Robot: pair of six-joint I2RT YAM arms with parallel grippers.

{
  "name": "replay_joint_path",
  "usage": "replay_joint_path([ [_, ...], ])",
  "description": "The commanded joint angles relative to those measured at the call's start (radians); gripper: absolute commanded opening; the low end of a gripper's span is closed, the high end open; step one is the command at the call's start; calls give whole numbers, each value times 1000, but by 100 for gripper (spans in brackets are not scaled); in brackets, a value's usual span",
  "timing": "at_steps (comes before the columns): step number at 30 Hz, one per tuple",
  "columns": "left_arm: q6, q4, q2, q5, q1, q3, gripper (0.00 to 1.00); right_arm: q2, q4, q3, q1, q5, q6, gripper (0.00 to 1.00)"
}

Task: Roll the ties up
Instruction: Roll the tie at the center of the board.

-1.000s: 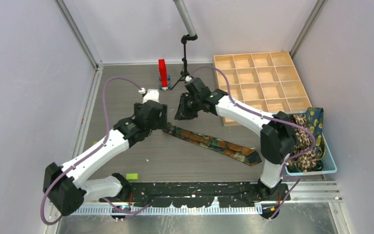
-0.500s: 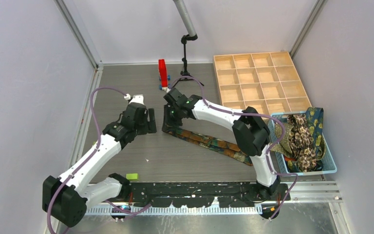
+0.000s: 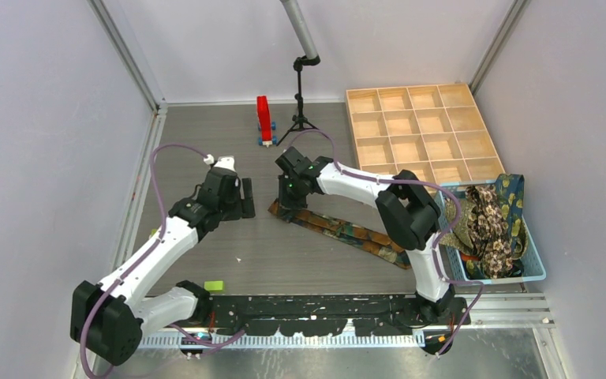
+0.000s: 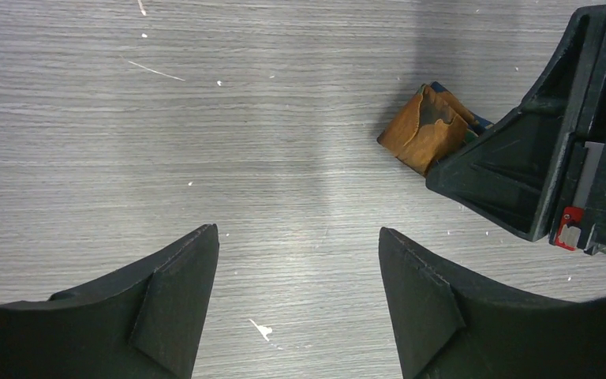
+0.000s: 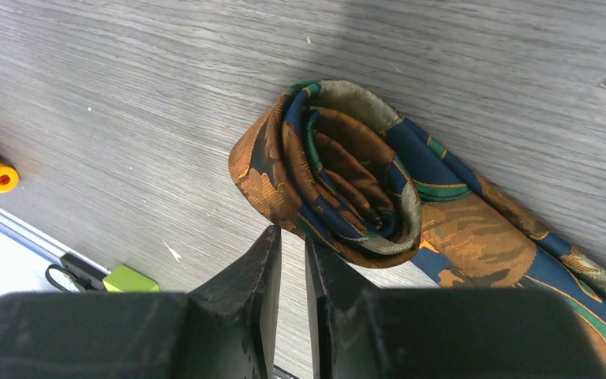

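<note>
Roll-end of one orange, navy and green patterned fabric tie (image 5: 339, 181) touches the right gripper (image 5: 292, 237), tips clenched; grasp unclear. Meanwhile the left gripper (image 4: 298, 237) gapes, roll ahead, apart. More ties (image 3: 493, 229) heap in one light blue plastic basket (image 3: 513, 278), uncountable.

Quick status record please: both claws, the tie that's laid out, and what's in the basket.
left claw: open, over bare table, apart from the tie
right claw: fingers close together, tips at the coil's edge, nothing seen between them
tie: one end rolled into a loose coil, the rest flat, running toward the basket
blue basket: right side of the table, holds more ties, unrolled
progress: rolling of this tie only begun
</note>
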Motion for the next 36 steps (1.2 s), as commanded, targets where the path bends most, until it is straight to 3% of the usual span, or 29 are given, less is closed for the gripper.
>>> replay_joint_path([
  [1,-12,56,17,28,6,-3,75,-79,3,-14,-13,15,-18,23],
  [7,-4,119,57,79,9,-5,78,-113,3,-36,-29,4,-33,23],
  [11,30,185,132,188,28,10,81,-135,3,-47,-35,-5,-46,23],
  [16,78,248,282,358,64,66,82,-143,3,-64,-39,-8,-55,23],
  [24,122,252,527,475,92,183,79,-128,12,-86,-58,-7,-64,23],
  [36,181,322,621,603,121,212,81,-105,12,-80,-119,-41,-98,23],
])
